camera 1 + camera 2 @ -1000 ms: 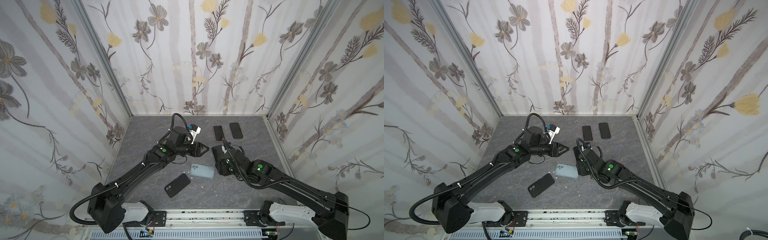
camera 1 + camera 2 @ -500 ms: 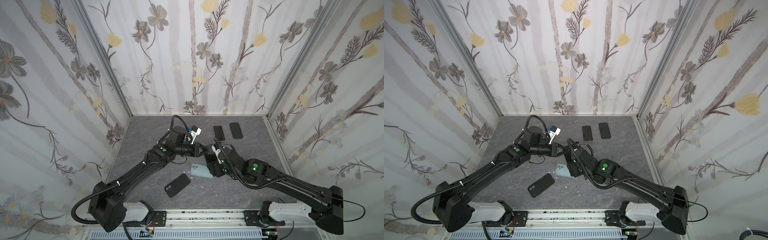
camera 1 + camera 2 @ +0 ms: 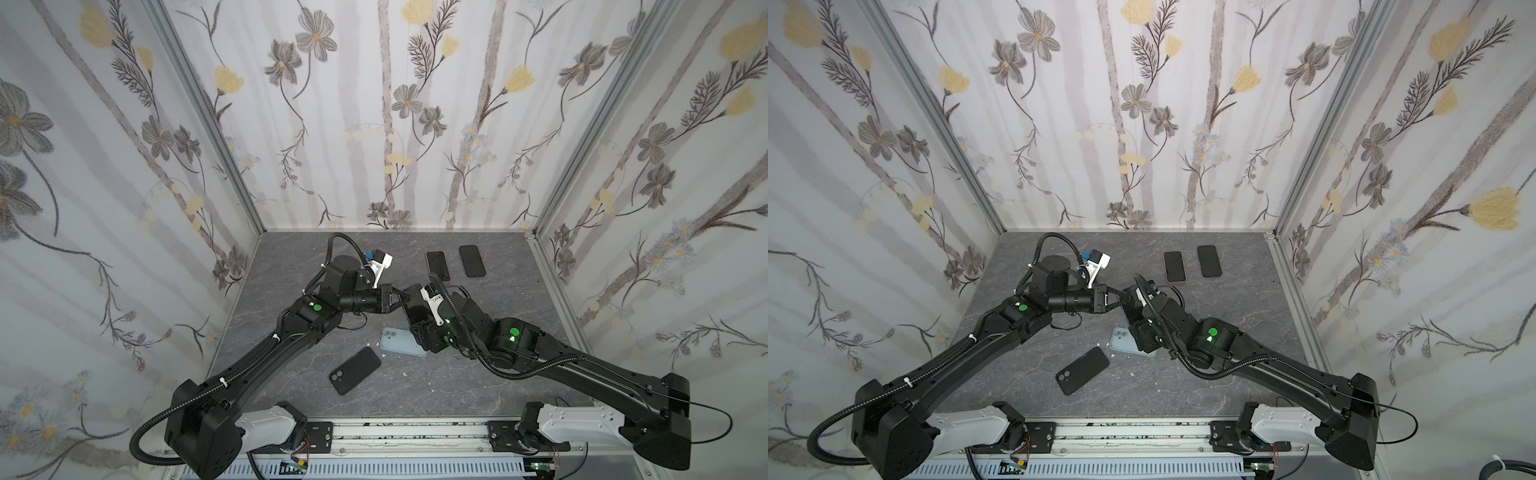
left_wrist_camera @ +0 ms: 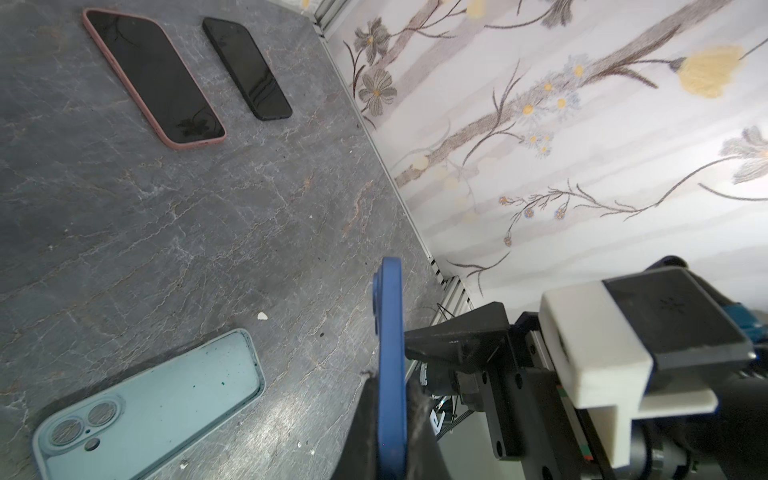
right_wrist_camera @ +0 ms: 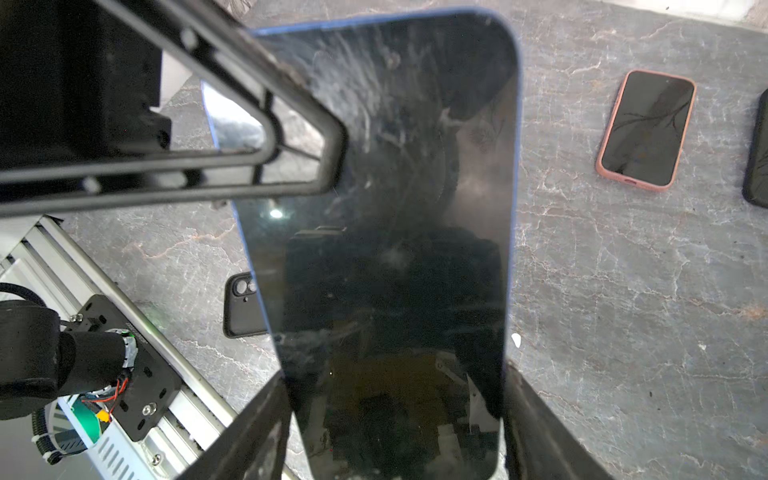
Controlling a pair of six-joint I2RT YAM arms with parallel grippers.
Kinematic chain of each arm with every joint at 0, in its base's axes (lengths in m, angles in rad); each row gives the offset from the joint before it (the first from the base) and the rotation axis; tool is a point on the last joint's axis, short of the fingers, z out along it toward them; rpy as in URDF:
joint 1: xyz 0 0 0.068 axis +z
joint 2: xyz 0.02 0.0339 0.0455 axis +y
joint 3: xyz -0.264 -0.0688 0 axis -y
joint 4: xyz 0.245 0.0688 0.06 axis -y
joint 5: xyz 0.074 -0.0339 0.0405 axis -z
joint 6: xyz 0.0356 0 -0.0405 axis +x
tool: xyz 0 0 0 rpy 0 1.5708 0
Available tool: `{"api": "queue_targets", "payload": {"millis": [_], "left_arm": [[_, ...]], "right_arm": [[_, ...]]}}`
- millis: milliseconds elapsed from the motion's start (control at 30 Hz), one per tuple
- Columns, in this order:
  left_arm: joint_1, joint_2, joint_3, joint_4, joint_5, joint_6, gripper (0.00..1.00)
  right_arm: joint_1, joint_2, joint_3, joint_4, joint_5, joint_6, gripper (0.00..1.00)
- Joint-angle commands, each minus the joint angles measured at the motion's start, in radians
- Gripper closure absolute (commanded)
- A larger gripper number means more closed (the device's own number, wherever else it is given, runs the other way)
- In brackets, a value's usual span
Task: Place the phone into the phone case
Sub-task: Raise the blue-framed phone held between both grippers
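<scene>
Pulling different ways could make the blue phone point(image 5: 386, 249) twist, slip and fall, because the right claw point(image 5: 395, 407) grips its sides and the left claw point(image 4: 390, 399) pinches its far end, in the air near the light blue case point(image 4: 153, 399).

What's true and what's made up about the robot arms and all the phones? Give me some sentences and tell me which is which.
1. The blue phone is held up off the table. True.
2. Only the right gripper holds it. False: the left gripper is shut on its edge too.
3. A pink phone and a black phone lie side by side. True.
4. The light blue case hangs in the air. False: it lies flat on the table.
5. A black case lies on the table. True.
</scene>
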Motion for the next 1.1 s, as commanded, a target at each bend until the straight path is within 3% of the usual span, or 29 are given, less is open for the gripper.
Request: {"api": "queue_targets", "payload": {"millis": [0, 133, 267, 367, 633, 867, 900, 1067], "left_arm": [[0.009, -0.031, 0.005, 0.117, -0.013, -0.044, 1.0], [0.011, -0.089, -0.005, 0.149, -0.09, -0.016, 1.0], [0.016, -0.124, 0.007, 0.154, -0.14, -0.013, 1.0], [0.018, -0.148, 0.011, 0.171, -0.165, -0.011, 1.0], [0.026, -0.199, 0.002, 0.189, -0.25, -0.011, 1.0], [0.042, -0.227, -0.031, 0.282, -0.334, -0.065, 1.0], [0.045, -0.231, -0.036, 0.301, -0.346, -0.078, 1.0], [0.062, -0.273, -0.062, 0.375, -0.417, -0.091, 1.0]], "right_arm": [[-0.001, 0.017, 0.053, 0.114, 0.056, -0.009, 0.48], [-0.003, 0.051, 0.119, 0.132, 0.111, -0.032, 0.34], [-0.003, 0.084, 0.173, 0.185, 0.083, -0.05, 0.21], [-0.003, 0.113, 0.213, 0.213, 0.044, -0.089, 0.19], [-0.003, 0.146, 0.317, 0.211, 0.076, -0.119, 0.13], [-0.007, 0.044, 0.289, 0.337, 0.105, -0.089, 0.05], [-0.009, 0.015, 0.268, 0.374, 0.114, -0.078, 0.0], [-0.04, -0.184, 0.063, 0.596, 0.111, 0.024, 0.0]]}}
